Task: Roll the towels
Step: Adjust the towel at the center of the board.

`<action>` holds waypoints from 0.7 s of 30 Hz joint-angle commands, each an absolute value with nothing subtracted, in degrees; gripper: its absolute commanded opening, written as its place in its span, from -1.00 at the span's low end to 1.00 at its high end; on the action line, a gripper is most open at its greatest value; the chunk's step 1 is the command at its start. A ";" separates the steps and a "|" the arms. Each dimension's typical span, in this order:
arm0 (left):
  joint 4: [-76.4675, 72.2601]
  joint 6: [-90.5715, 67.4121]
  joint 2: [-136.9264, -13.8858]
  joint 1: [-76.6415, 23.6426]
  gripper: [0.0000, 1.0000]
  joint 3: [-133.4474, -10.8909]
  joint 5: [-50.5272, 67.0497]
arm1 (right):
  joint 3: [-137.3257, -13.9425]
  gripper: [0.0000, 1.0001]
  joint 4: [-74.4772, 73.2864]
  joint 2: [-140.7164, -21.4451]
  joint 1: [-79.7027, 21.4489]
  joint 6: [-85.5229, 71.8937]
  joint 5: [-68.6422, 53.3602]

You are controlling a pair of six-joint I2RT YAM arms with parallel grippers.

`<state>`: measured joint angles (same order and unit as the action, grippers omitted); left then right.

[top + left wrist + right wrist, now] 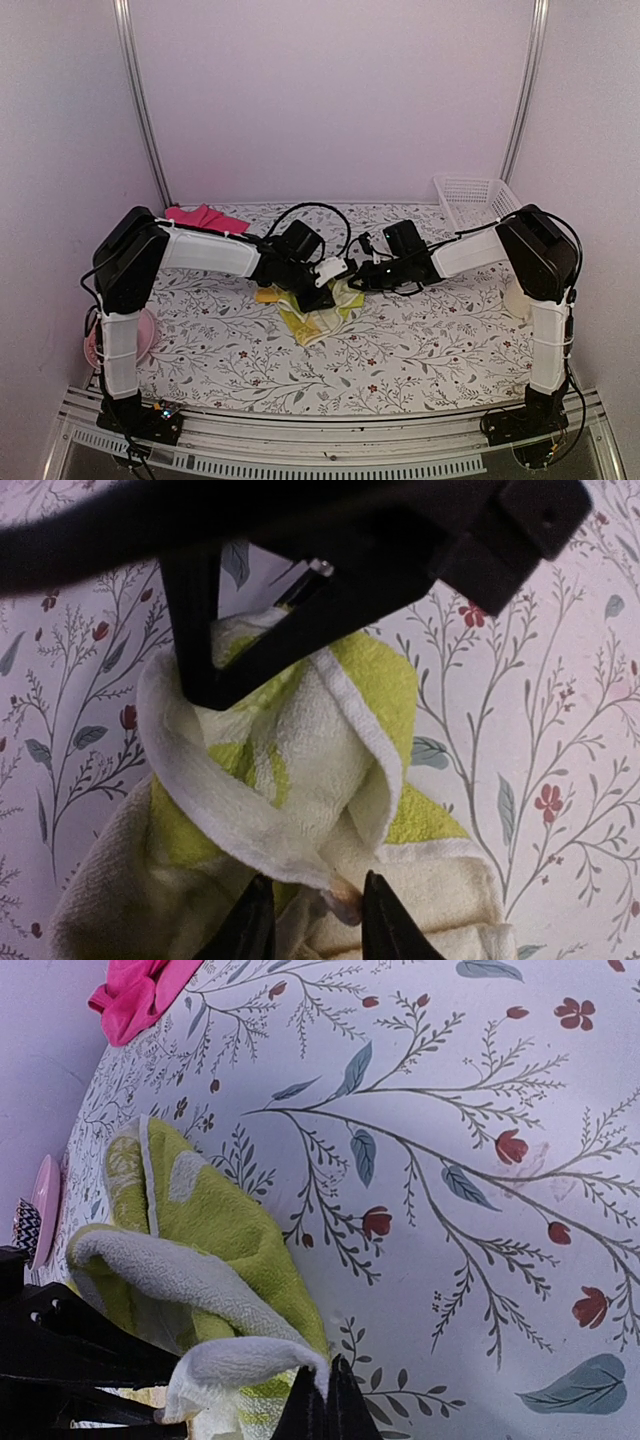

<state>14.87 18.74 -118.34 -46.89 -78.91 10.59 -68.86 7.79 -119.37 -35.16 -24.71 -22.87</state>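
The yellow-green towel (315,315) lies bunched in the middle of the floral table, with its white hem folded over. It also shows in the left wrist view (300,770) and the right wrist view (215,1225). My left gripper (322,297) (318,920) is closing on a gathered fold of it. My right gripper (358,283) (327,1400) is shut on the white hem at the towel's right side, close to the left gripper. The pink towel (205,218) (140,995) lies crumpled at the back left, untouched.
A pink bowl (142,335) (45,1205) sits at the table's left edge by the left arm's base. A white basket (475,198) stands at the back right. A white cup-like thing (515,298) is behind the right arm.
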 commanded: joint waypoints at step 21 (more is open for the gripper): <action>17.12 23.92 -104.10 -41.63 -1.00 -80.99 5.82 | -66.96 0.44 13.69 -117.33 -35.16 -21.35 -29.83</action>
<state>17.08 20.91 -113.43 -45.47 -79.77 6.00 -68.53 10.00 -119.35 -35.07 -23.09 -26.28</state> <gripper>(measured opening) 0.009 0.625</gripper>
